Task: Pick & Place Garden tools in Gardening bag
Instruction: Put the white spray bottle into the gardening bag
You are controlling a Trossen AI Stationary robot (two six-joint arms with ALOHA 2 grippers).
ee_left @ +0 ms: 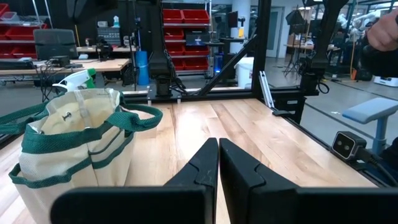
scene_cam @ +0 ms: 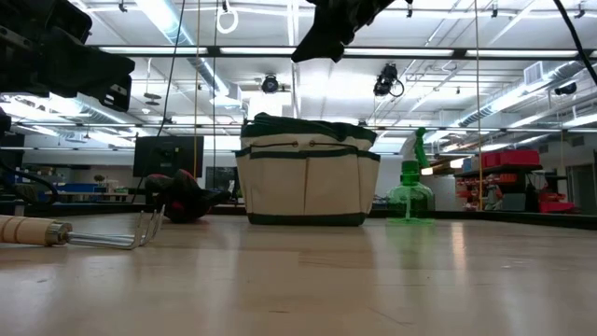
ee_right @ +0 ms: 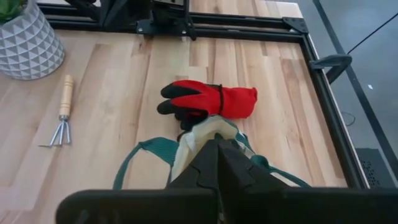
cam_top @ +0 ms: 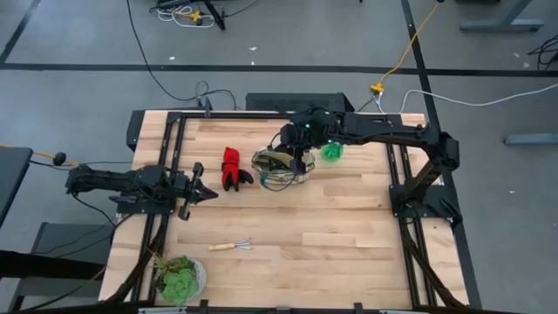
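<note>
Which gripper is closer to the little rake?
Left. The left gripper sits just up-table from the rake; the right gripper is farther off, above the bag.

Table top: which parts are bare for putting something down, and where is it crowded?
The widest bare wood lies on the table between the mini rake and the right-hand frame rail, in front of the bag. Crowded: the far middle, where gloves, bag, spray bottle and the shut right claw sit close. The plant pot fills the near left corner.
</note>
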